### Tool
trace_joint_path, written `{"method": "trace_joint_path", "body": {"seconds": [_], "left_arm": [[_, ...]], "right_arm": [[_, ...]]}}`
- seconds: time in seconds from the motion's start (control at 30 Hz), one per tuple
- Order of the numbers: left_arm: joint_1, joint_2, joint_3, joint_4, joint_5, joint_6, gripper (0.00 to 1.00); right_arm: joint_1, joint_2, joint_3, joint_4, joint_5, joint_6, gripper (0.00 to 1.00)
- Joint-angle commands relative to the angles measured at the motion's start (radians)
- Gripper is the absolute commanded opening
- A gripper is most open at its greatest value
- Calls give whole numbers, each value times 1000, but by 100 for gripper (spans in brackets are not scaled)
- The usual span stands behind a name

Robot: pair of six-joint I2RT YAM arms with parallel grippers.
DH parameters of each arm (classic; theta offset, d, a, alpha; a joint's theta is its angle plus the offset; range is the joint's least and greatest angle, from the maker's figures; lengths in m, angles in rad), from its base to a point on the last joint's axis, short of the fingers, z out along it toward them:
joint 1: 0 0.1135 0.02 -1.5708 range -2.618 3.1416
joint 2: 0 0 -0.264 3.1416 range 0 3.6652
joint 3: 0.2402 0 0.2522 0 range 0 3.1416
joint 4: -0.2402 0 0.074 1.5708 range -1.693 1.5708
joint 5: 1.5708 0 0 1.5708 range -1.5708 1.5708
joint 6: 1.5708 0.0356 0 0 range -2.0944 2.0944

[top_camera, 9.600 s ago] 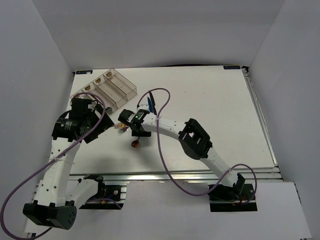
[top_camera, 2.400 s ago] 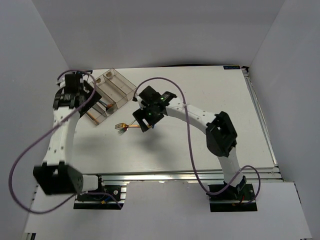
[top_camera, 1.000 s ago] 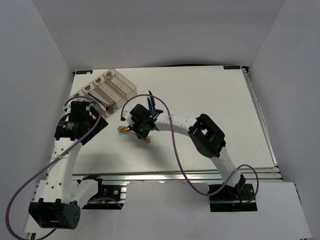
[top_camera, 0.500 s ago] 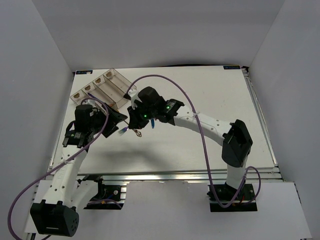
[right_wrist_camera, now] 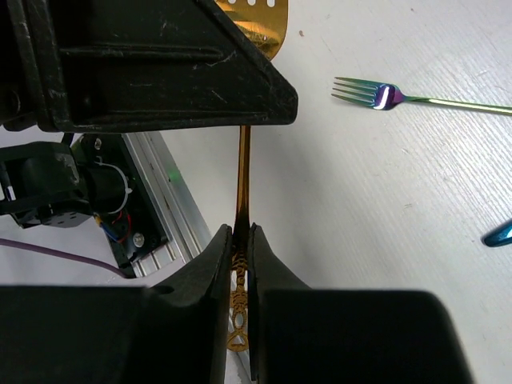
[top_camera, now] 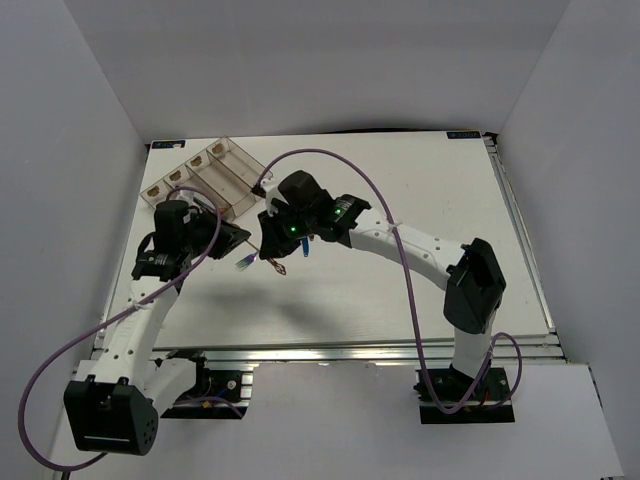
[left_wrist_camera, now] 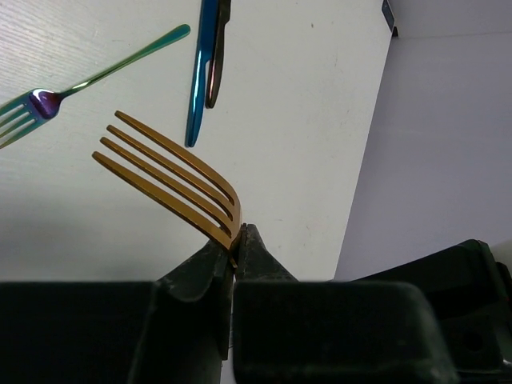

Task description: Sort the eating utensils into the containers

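At the near edge of the white table (top_camera: 420, 190) runs an aluminium rail (top_camera: 350, 352), and both arms reach from it to meet over the table's left half. The left gripper (left_wrist_camera: 237, 240) is pinched tight on the neck of the gold fork (left_wrist_camera: 168, 180), whose four tines fan up and away from the fingers above the table surface. Close beside it, the right gripper (right_wrist_camera: 242, 236) has its fingers closed narrow on a slim gold handle (right_wrist_camera: 243, 176). An openwork end of that handle shows below the fingertips, and its shaft runs up behind a black housing (right_wrist_camera: 160, 64) (whether this handle belongs to the same fork cannot be told from these views). A perforated gold piece (right_wrist_camera: 260, 24) peeks out above that housing; what it is part of is unclear. Flat on the table just beyond the two grippers lies an iridescent fork (right_wrist_camera: 384, 96), its tines pointing toward the left arm. A little farther off lie a blue knife (left_wrist_camera: 200, 72) and a dark utensil (left_wrist_camera: 218, 48), side by side and nearly touching. Farthest, at the back left of the table, sits the clear organiser tray (top_camera: 250, 165), set on a diagonal. Its long compartments lie parallel, with small tan labels (top_camera: 176, 175) at the left end. Its contents are too small to make out.
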Motion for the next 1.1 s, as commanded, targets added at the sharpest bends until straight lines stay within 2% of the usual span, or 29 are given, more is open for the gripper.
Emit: {"method": "trace_joint_path", "body": {"seconds": [0.0,0.07,0.13,0.17,0.2,0.23,0.33,0.37,0.43,0.47,0.5,0.57,0.6,0.67,0.7,0.8,1.07], "left_arm": [[-6,23,35,47,14,6,6],[-8,40,54,53,14,14,0],[-8,72,81,29,-22,39,0],[-8,86,118,0,-42,45,0],[-8,105,146,-25,-68,68,0],[-6,156,181,-49,-143,83,0],[2,279,369,-151,-284,134,0],[11,380,473,-193,-307,144,0],[51,492,584,-241,-335,187,0],[66,605,639,-282,-357,204,0],[83,663,757,-309,-393,233,0],[140,776,871,-358,-420,258,0],[173,887,982,-370,-409,269,0],[195,994,1090,-395,-380,273,0],[203,1092,1212,-412,-381,286,0],[203,1242,1409,-449,-387,321,0],[206,1329,1413,-312,-294,266,0]], "right_arm": [[10,-26,78,25,-41,26,0],[4,-26,92,13,-36,28,0],[-6,-29,101,3,-39,40,0],[-21,-33,102,-3,-10,55,21],[-35,-46,88,-9,4,73,46],[-50,-57,79,-14,15,106,89],[-143,-127,21,-73,96,166,89],[-204,-176,-3,-104,116,201,89],[-259,-230,-85,-133,142,224,89],[-297,-288,-116,-151,159,218,89],[-312,-316,-144,-156,157,209,89],[-331,-364,-206,-181,166,186,89],[-334,-405,-222,-208,171,166,90],[-339,-463,-268,-228,173,158,89],[-340,-483,-285,-236,164,158,89],[-339,-548,-346,-250,125,153,89],[-340,-589,-376,-313,145,109,89]]}}
